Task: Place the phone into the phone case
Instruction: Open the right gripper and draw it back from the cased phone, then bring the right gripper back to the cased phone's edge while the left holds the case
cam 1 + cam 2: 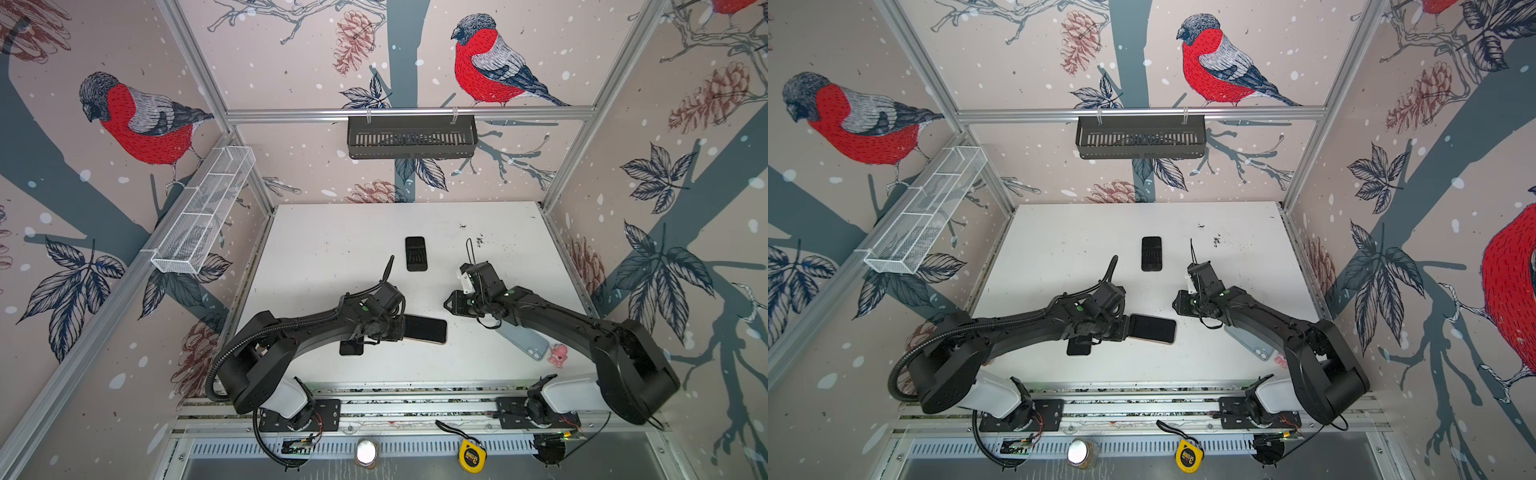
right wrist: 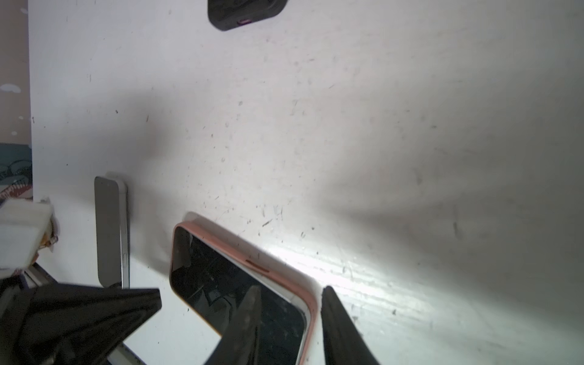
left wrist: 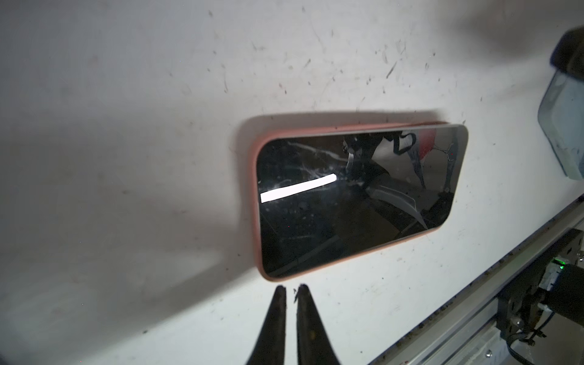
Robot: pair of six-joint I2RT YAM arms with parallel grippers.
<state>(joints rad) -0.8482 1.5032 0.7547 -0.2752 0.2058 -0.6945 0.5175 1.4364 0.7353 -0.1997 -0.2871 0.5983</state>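
The phone [image 3: 354, 196] is laid screen-up inside the pink case [image 3: 257, 205] on the bench [image 3: 126, 126], just ahead of the left tool [image 3: 291, 289], whose tips are pressed together, probably for nudging. The right tool [image 2: 290, 289] is held apart over a case corner, probably for pressing it in; contact cannot be told.

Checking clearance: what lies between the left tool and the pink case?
Only bare table between left tool and pink case, per the left wrist view.
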